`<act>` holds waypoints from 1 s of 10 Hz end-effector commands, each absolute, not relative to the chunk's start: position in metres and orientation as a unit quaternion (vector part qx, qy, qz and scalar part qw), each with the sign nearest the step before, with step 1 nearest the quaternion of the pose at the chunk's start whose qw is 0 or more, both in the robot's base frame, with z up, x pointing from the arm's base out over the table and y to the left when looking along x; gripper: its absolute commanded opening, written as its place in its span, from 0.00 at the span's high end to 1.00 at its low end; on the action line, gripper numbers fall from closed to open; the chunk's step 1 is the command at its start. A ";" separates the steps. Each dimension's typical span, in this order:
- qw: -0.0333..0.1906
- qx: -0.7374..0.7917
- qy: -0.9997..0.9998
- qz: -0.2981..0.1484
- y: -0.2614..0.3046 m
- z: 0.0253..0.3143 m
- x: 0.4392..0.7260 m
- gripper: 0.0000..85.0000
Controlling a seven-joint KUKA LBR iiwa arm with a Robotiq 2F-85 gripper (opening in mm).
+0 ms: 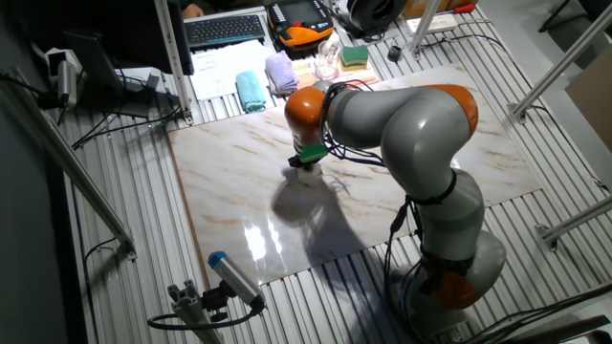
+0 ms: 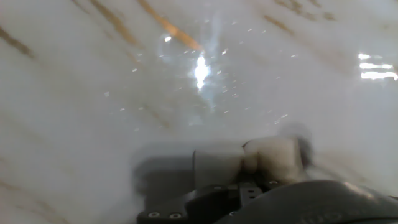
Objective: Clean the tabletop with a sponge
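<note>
The tabletop (image 1: 229,182) is a glossy white marble-look slab with tan veins, and it fills the hand view (image 2: 93,93) from very close, blurred. My gripper (image 1: 304,162) points down at the slab's middle, under the orange wrist, low over the surface. In the hand view a grey finger (image 2: 214,167) lies beside a small cream finger of the shut, empty gripper (image 2: 249,163) against the marble. In the fixed view the sponge is in plain sight beyond the slab.
Beyond the slab's far edge lie a teal cloth (image 1: 251,91), a lilac cloth (image 1: 280,72), a glass (image 1: 328,63) and a green-and-yellow sponge (image 1: 355,55). A keyboard (image 1: 226,29) sits further back. A blue-tipped tool (image 1: 232,277) stands at the near-left corner on ribbed metal.
</note>
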State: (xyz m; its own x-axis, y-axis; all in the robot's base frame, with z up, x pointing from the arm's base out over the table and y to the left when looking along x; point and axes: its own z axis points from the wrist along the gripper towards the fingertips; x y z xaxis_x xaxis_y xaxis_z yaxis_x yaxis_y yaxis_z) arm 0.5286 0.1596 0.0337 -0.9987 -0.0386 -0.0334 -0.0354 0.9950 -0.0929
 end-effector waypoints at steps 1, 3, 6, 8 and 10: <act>0.020 -0.025 0.998 -0.047 0.138 0.037 0.531 1.00; 0.018 -0.032 0.998 -0.049 0.111 0.038 0.536 1.00; 0.019 -0.031 0.999 -0.025 0.080 0.037 0.537 1.00; 0.016 -0.026 1.000 -0.002 0.060 0.045 0.538 1.00; 0.028 -0.010 1.000 0.009 0.051 0.047 0.540 1.00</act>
State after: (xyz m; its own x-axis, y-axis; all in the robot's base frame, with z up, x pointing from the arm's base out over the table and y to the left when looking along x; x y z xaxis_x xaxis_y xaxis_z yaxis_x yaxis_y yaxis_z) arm 0.5396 0.0598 0.0475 -0.9982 -0.0205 -0.0559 -0.0216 0.9996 0.0196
